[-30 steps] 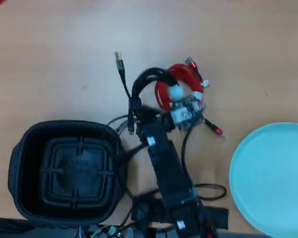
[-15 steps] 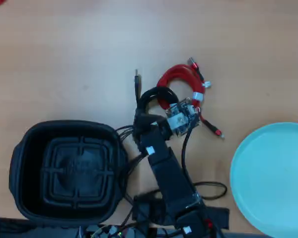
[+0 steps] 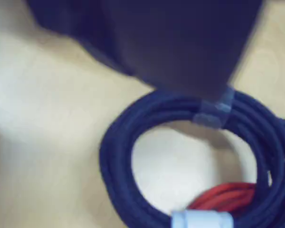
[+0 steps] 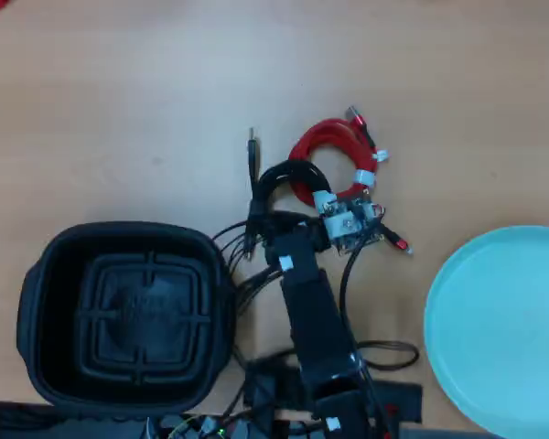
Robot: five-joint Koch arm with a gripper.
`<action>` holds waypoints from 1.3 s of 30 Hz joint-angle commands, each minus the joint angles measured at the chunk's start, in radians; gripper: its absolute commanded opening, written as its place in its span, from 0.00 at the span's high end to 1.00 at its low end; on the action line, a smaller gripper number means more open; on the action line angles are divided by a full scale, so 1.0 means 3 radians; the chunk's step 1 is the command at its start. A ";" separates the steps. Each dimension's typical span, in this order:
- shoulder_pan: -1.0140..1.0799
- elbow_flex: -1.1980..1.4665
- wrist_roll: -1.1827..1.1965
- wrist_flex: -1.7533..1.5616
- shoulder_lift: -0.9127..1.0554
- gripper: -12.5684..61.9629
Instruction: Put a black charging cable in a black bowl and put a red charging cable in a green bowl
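Wrist view: the black cable [image 3: 180,156] coils just below my pincer — whether my pincer is spread or pinching, I cannot tell. Overhead view: it lies on the surface [image 4: 119,101] against the red cable [image 4: 334,151], the black bowl [image 4: 37,302] lower left.

The black bowl [image 4: 123,315] is black all over, with a raised pattern of ribs crossing a rounded square on its floor, while well apart from it, across the arm, the green bowl [image 4: 499,329] is a plain, unmarked pale teal-green. Between them, nearer the black bowl, the black charging cable [image 4: 284,178] is a black coil that the blurred wrist view shows bluish-dark with a pale tie, and just beside it the red charging cable [image 4: 334,146] is bright red with white ties and dark-tipped plug ends. All of them lie on a light tan wood-toned table [image 4: 119,110], and the arm [image 4: 316,320] beside the black bowl is black with small white patches.
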 commanded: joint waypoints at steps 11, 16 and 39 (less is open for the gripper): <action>0.0015 -0.0026 0.0056 -0.0271 -0.0624 0.49; -0.0020 0.0159 0.0373 -0.0450 -0.0757 0.46; -0.0813 0.0603 0.1140 -0.0082 0.0639 0.47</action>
